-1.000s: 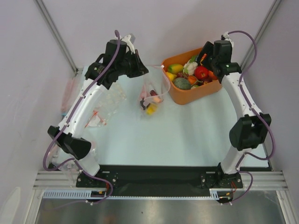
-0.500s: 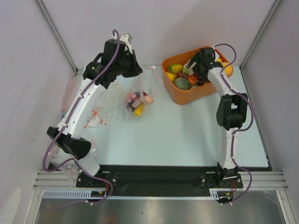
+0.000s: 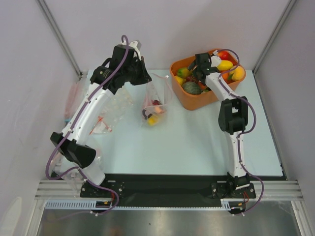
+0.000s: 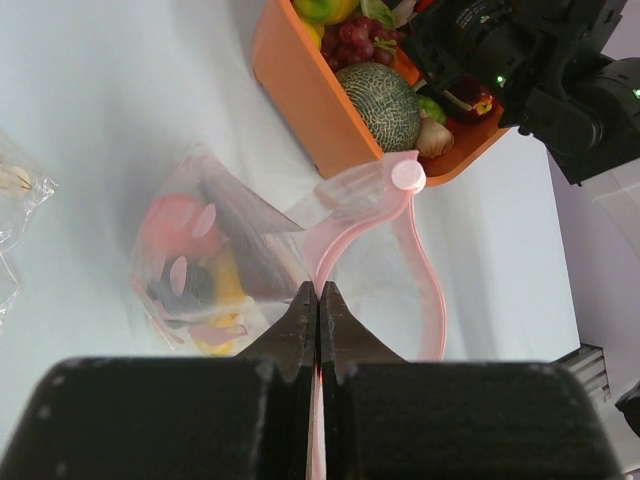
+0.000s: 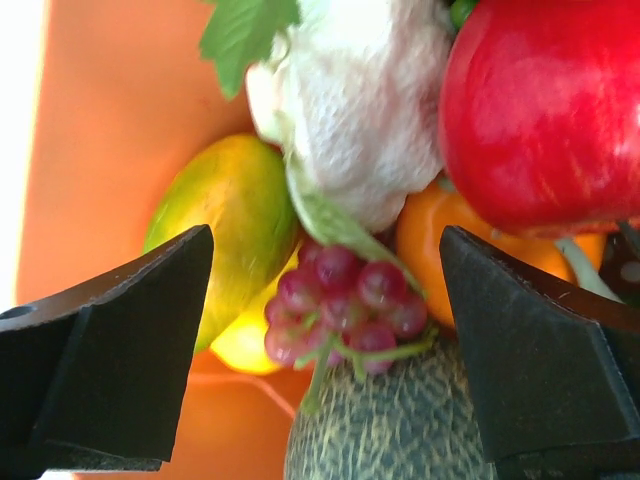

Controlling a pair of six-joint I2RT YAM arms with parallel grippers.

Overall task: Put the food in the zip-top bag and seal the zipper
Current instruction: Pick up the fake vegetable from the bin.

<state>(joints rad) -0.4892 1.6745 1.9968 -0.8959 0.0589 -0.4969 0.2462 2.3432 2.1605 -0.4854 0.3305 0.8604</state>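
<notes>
My left gripper [image 4: 319, 290] is shut on the pink zipper strip [image 4: 388, 205] of the zip-top bag [image 3: 153, 104], holding its mouth up and open; the bag holds red, yellow and dark toy food [image 4: 190, 270]. My right gripper [image 5: 325, 300] is open, low over the orange tub [image 3: 197, 101], with a bunch of purple grapes [image 5: 345, 300] between its fingers. Around the grapes lie a netted melon [image 5: 400, 420], a green-yellow mango [image 5: 225, 220], a white cauliflower [image 5: 350, 90], a red apple [image 5: 545, 110] and an orange fruit [image 5: 440, 240].
The tub stands at the back right of the table [image 3: 197, 142] and holds more food [image 3: 225, 64]. Spare crinkly clear bags [image 3: 106, 118] lie at the left under my left arm. Metal frame posts [image 3: 59, 37] stand at both back corners.
My right arm has swung left and dropped into the tub, uncovering fruits at its right end. My left gripper shifted the hanging bag left, then back a little to the right.
</notes>
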